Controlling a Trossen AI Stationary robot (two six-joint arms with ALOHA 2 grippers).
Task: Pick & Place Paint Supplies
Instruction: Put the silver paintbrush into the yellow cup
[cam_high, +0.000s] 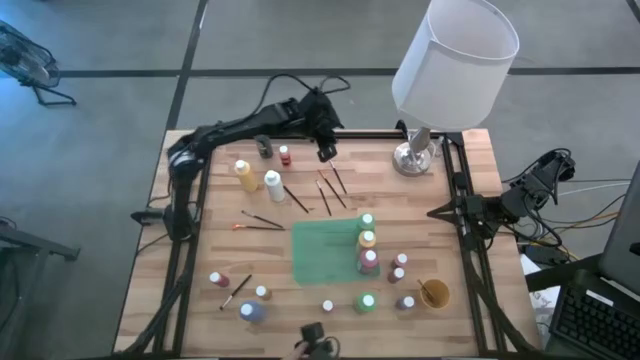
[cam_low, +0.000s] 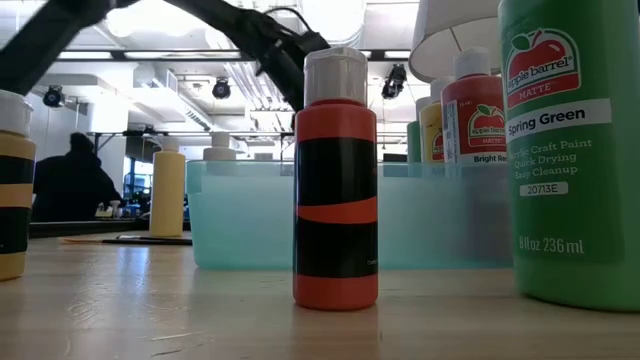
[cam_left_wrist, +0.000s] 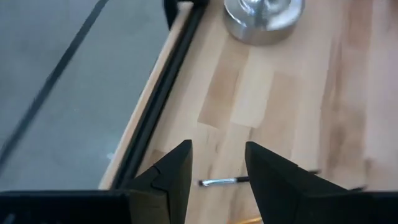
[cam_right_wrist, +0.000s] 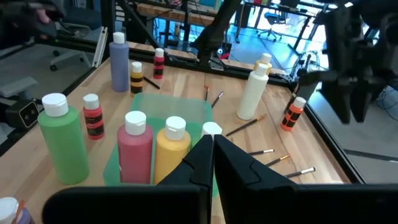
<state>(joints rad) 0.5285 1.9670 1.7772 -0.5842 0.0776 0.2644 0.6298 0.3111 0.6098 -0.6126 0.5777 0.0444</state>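
Currently the left gripper (cam_high: 326, 152) is held open and empty just above the brushes (cam_high: 331, 186) at the desk's far edge, handles running away from it, nearer than the right arm.

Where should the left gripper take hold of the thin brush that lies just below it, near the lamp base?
Grip the thin dark-handled brush at mid-handle, from straight above. It lies flat on the wooden table, so the open left gripper should straddle the handle crosswise. The silver lamp base stands apart and leaves room.
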